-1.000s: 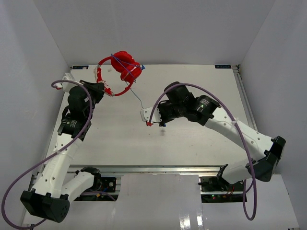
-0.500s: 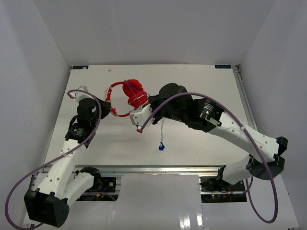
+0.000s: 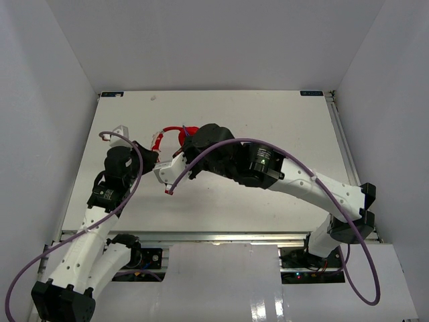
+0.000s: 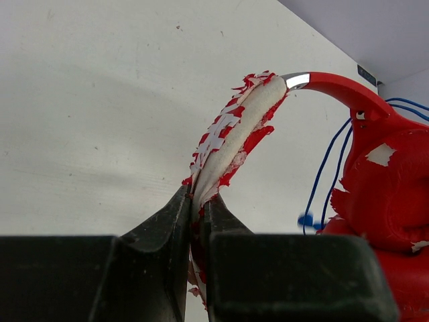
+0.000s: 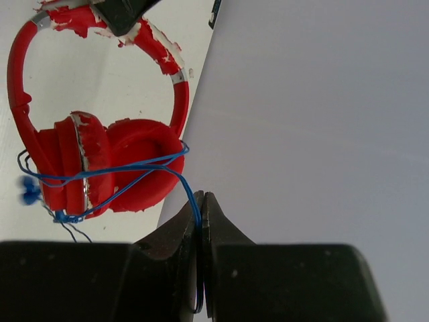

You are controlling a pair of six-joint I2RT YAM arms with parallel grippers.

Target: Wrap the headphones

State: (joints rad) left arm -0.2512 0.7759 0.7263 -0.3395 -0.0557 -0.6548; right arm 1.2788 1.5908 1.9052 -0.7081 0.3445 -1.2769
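The red headphones (image 3: 175,131) are held up between both grippers, mostly hidden under the right arm in the top view. My left gripper (image 4: 198,201) is shut on the worn, peeling headband (image 4: 236,131); it also shows in the top view (image 3: 152,151). The earcups (image 5: 100,168) hang together with the thin blue cord (image 5: 134,164) looped around them. My right gripper (image 5: 200,201) is shut on the cord just beyond the earcups; it also shows in the top view (image 3: 179,156). The blue plug (image 5: 27,191) dangles blurred beside the earcups.
The white table (image 3: 268,114) is boxed in by white walls on the left, back and right. A metal rail (image 3: 221,236) runs along the near edge. Purple arm cables (image 3: 295,151) loop over both arms.
Both arms have moved with the headphones, the left gripper down and the right gripper up. The right arm has swung left over them, and the plug no longer shows in the top view.
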